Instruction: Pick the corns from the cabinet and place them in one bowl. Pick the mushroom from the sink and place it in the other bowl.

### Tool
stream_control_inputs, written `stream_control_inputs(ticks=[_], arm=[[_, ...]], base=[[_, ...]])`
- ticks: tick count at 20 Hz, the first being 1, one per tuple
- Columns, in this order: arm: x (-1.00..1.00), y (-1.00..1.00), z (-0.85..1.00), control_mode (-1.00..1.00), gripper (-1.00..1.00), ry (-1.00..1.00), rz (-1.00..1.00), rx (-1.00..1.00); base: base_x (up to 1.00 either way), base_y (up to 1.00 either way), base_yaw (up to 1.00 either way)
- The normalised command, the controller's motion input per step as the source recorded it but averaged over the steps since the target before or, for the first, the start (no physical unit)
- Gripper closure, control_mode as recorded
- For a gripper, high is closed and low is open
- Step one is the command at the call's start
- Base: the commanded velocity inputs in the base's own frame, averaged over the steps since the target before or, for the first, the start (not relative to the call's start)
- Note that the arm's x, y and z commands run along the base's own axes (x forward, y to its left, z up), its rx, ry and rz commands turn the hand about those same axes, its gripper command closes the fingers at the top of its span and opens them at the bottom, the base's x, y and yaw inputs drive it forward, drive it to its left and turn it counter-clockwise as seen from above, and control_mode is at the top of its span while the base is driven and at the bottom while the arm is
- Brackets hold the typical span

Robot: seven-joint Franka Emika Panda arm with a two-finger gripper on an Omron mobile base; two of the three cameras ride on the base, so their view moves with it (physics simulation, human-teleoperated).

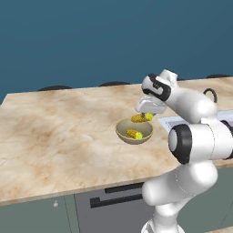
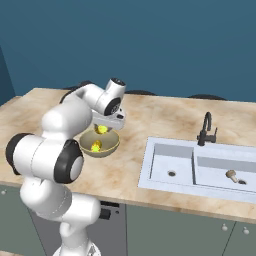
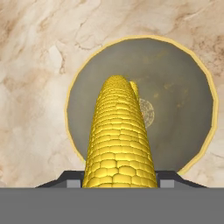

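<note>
Two bumpy yellow corn cobs: one lies in the shallow tan bowl, the other clamped in my closed gripper just above it.

Sat on the counter, left of the sink: a bowl with one corn cob lying in it. Hung just above that bowl, in the gripper: a second cob. Lay in the sink's right basin, below the tap: a mushroom.
</note>
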Motion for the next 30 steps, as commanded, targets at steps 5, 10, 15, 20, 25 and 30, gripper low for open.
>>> stream_control_inputs(ticks=[5, 10, 15, 20, 25, 30], arm=[[0.3, 0.01, -0.26, -1.0, 1.0, 0.0, -0.02, -0.02], [0.23, 0.0, -0.22, -1.0, 1.0, 0.0, -0.02, 0.0], [0.1, -0.03, -0.19, -1.0, 1.0, 0.01, -0.03, 0.0], [0.1, -0.03, -0.18, -1.0, 1.0, 0.0, -0.01, 0.0], [0.1, 0.0, -0.17, -1.0, 1.0, 0.0, 0.0, 0.0], [0.09, 0.0, -0.13, -1.0, 1.0, -0.01, -0.01, 0.0]], base=[[0.0, 0.0, 0.0], [0.0, 0.0, 0.0], [0.0, 0.0, 0.0], [0.0, 0.0, 0.0], [0.0, 0.0, 0.0], [0.0, 0.0, 0.0]])
